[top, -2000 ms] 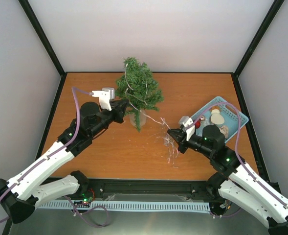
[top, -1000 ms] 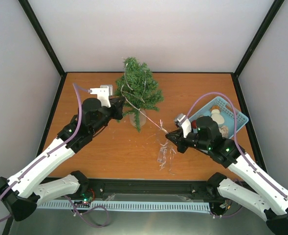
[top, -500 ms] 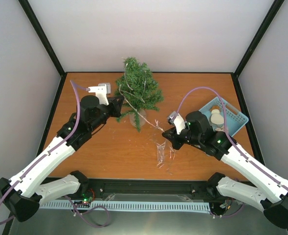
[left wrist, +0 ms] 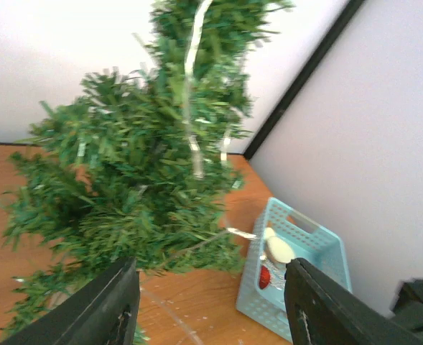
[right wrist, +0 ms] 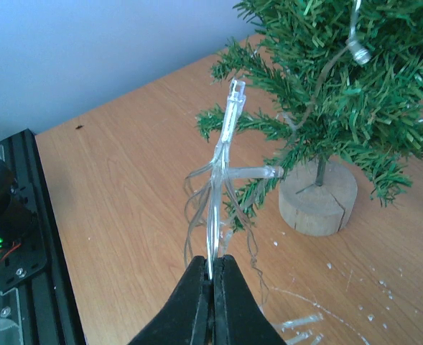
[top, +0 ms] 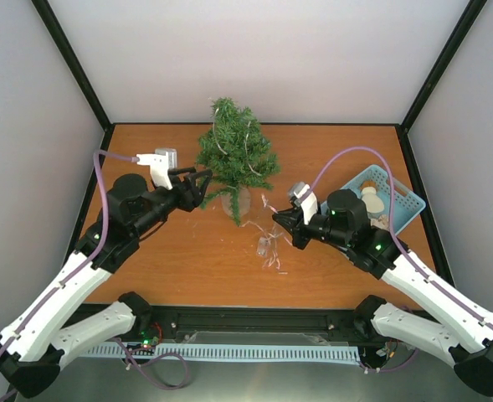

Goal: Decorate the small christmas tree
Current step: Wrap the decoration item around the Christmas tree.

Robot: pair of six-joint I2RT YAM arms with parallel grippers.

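The small christmas tree (top: pixel 236 155) stands at the back middle of the table on a round wooden base (right wrist: pixel 317 198). A thin silvery light string (left wrist: pixel 191 108) lies draped through its branches. My left gripper (top: pixel 202 180) hangs just left of the tree, open, with nothing between its fingers (left wrist: pixel 110 309). The tree (left wrist: pixel 139 180) fills most of the left wrist view. My right gripper (right wrist: pixel 212 277) is shut on a clear bundle of the light string (right wrist: pixel 222 165), held upright in front of the tree (right wrist: pixel 340 93). Loose loops of the string (top: pixel 269 244) trail on the table below the right gripper (top: pixel 278 219).
A light blue basket (top: pixel 394 180) sits at the right, partly under my right arm, holding a pale ornament (left wrist: pixel 279 250) and a red one (left wrist: pixel 265 277). White walls close in the back and sides. A black rail (right wrist: pixel 24 215) runs along the near edge.
My left gripper has opened and drawn back to the left, away from the tree. My right gripper has carried the string bundle left, closer to the tree's base.
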